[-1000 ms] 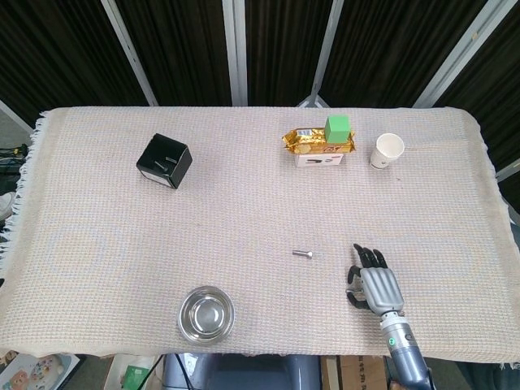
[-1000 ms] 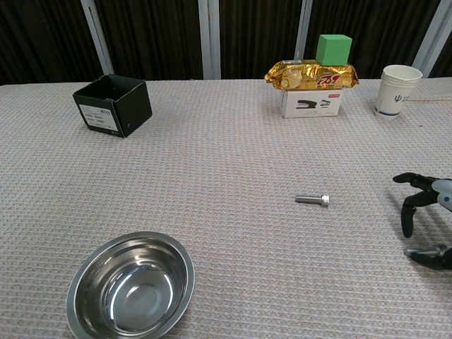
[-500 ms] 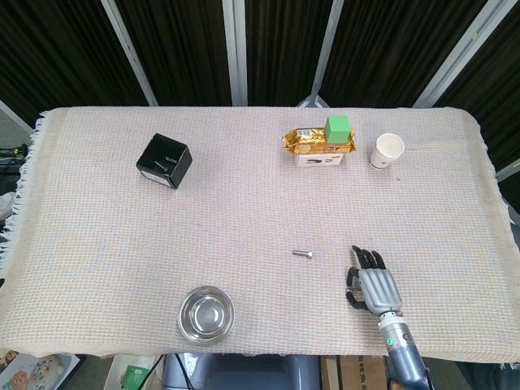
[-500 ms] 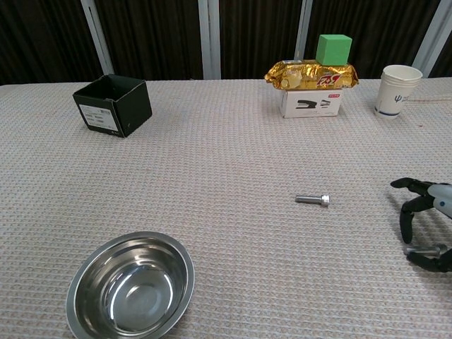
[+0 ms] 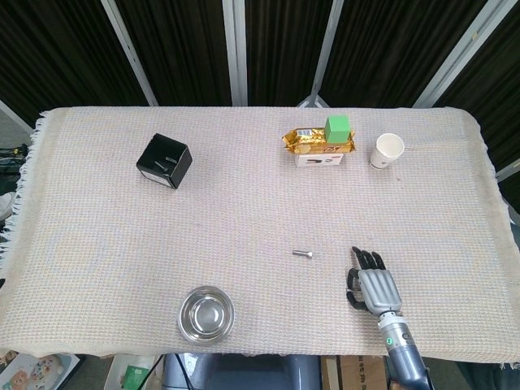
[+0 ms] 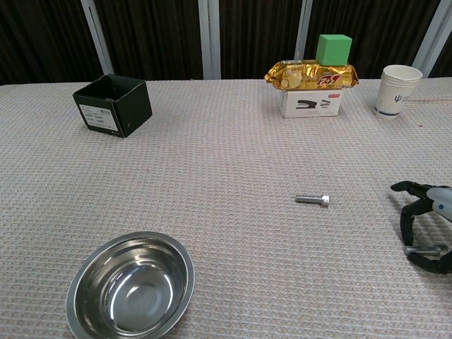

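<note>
right hand (image 5: 373, 284), palm down above the woven tablecloth (image 5: 97, 236) near the table's front edge, fingers (image 6: 406, 219) spread and slightly curved, a small metal bolt between thumb and index finger; whether the fingertips touch the cloth cannot be told. the chest view shows the same hand at the right border, only its dark fingers in frame. another small metal bolt (image 5: 303, 253) lies flat on the cloth to the hand's left, near but apart from it. a steel bowl (image 5: 206, 314) stands upright near the front edge, well to the left. further back stand a black box (image 5: 164, 161), a paper cup (image 5: 387, 150), and a green block (image 5: 337, 126) on a gold snack packet (image 5: 317, 142) on a white box (image 6: 311, 104).
</note>
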Robot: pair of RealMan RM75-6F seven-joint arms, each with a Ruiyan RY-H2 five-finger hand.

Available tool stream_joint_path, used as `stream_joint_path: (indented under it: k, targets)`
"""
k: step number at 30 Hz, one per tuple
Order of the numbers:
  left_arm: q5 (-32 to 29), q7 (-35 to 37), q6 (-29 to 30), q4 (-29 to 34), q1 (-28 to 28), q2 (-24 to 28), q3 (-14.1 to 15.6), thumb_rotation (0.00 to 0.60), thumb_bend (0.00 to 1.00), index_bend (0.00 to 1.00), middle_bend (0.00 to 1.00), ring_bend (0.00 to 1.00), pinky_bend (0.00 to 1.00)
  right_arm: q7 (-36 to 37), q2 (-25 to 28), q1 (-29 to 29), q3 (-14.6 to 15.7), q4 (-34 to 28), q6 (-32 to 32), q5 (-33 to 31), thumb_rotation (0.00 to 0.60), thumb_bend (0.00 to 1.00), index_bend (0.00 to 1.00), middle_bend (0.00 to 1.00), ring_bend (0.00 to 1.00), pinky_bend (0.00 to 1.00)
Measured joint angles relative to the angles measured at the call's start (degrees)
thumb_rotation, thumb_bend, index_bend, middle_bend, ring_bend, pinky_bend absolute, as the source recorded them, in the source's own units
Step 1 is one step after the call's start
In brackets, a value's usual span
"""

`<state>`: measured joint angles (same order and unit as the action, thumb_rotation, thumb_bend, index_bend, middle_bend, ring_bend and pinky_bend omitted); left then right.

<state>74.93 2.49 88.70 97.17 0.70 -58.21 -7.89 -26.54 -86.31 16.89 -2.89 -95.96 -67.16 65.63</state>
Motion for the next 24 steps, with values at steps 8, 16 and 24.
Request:
stream_joint_path:
  k: [8, 16, 24]
  targets:
    - [0.05, 0.04, 0.07, 0.00, 0.04, 0.02, 0.02, 0.600, 0.06, 0.18, 0.11, 0.02, 0.05, -0.16, 0.29, 0.11, -0.04, -0.51, -0.15, -0.57, 0.600, 0.43, 0.63, 0.07, 0.06, 0.04]
    - [0.25, -0.16, -0.18, 0.08, -0.07, 0.00, 0.18, 0.600, 0.07, 0.18, 0.11, 0.02, 0.05, 1.26, 1.57, -0.40, 0.02, -1.86, -1.45, 0.68, 0.600, 0.43, 0.64, 0.07, 0.06, 0.04]
    - [1.11, 0.30, -0.18, 0.23, -0.02, 0.23, 0.57, 0.600, 0.07, 0.18, 0.11, 0.02, 0.05, 3.78, 4.03, -0.89, -0.46, -4.62, -2.34, 1.35, 0.600, 0.43, 0.64, 0.07, 0.06, 0.04]
